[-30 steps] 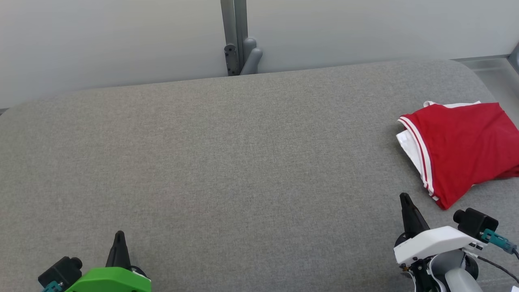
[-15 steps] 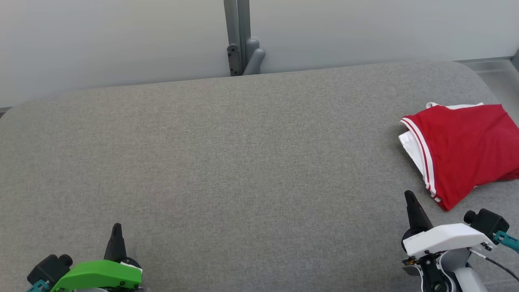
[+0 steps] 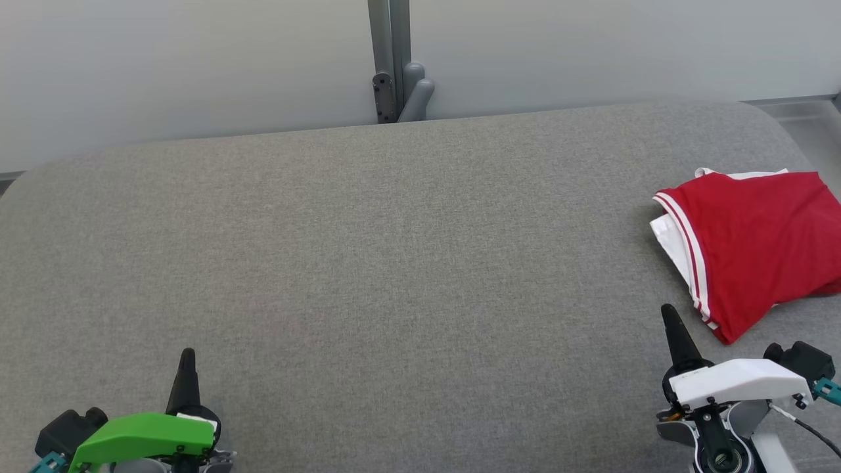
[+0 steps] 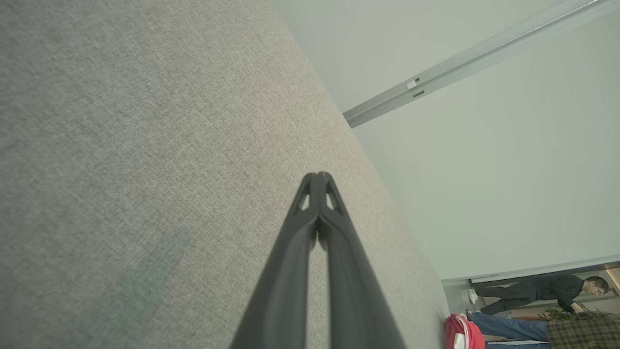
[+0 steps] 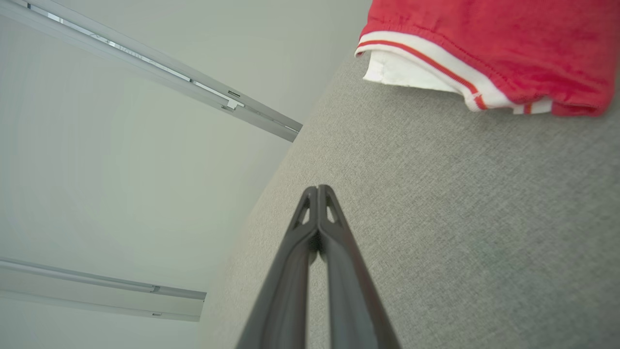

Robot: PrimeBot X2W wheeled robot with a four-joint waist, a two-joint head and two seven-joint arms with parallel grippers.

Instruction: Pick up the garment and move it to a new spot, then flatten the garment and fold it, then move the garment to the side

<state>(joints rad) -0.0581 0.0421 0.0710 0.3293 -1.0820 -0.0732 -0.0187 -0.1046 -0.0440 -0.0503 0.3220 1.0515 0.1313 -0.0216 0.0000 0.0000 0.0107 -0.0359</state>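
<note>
the folded red garment (image 3: 755, 249) lies at the far right of the grey table (image 3: 394, 263), likely already set aside, so the left gripper (image 3: 187, 358) and right gripper (image 3: 670, 315) rest apart from it, jaws pressed together on nothing.

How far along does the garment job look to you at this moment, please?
Apparently nearly finished: the red garment lies folded in a compact stack at the right edge of the grey surface. Nothing is in hand: the left gripper and right gripper are shut and empty. Nothing obvious remains.
</note>
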